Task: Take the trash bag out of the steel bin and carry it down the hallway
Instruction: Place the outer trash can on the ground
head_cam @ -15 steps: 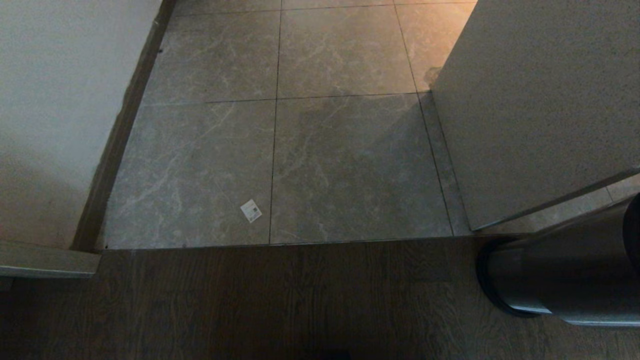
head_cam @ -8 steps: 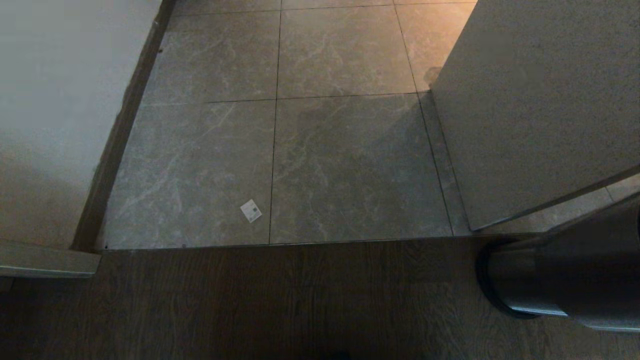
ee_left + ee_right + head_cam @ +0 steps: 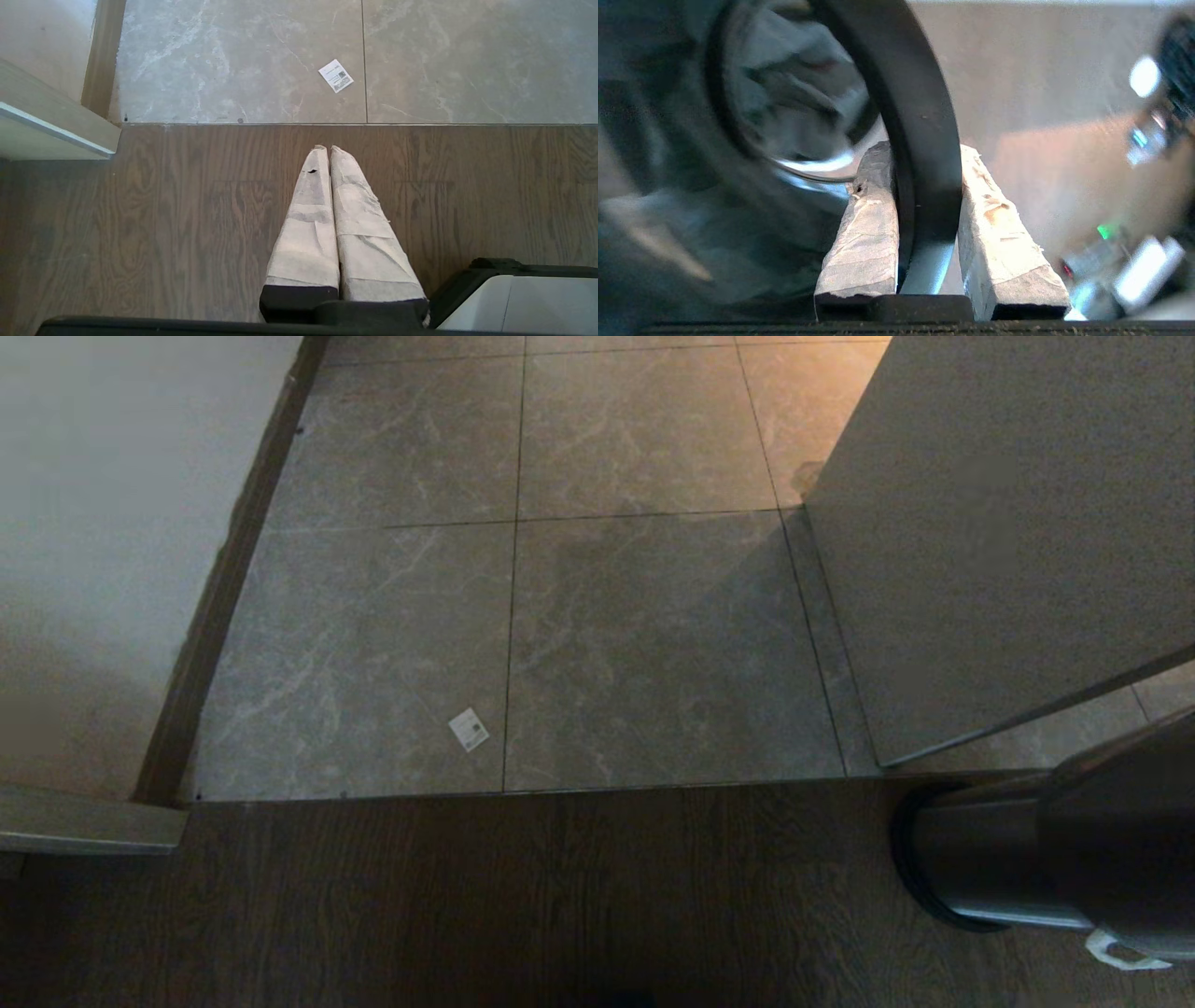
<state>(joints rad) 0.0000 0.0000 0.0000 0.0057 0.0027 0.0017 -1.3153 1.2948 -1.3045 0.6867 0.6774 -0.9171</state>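
Right gripper (image 3: 920, 154) with its fingers (image 3: 864, 233) clamped on the black rim of the steel bin (image 3: 924, 154), one inside and one outside; the bin (image 3: 1046, 859) stands upright on the wood floor (image 3: 467, 905), trash bag (image 3: 803, 93) inside. Left gripper (image 3: 325, 149), fingers pressed together and empty, hangs above the floor beside the hallway (image 3: 644, 635) tiles.

Open tiled floor (image 3: 644, 635) runs ahead between the left wall (image 3: 103, 551) and right wall (image 3: 1008, 523); the upright steel bin (image 3: 990, 859) stands at the right.
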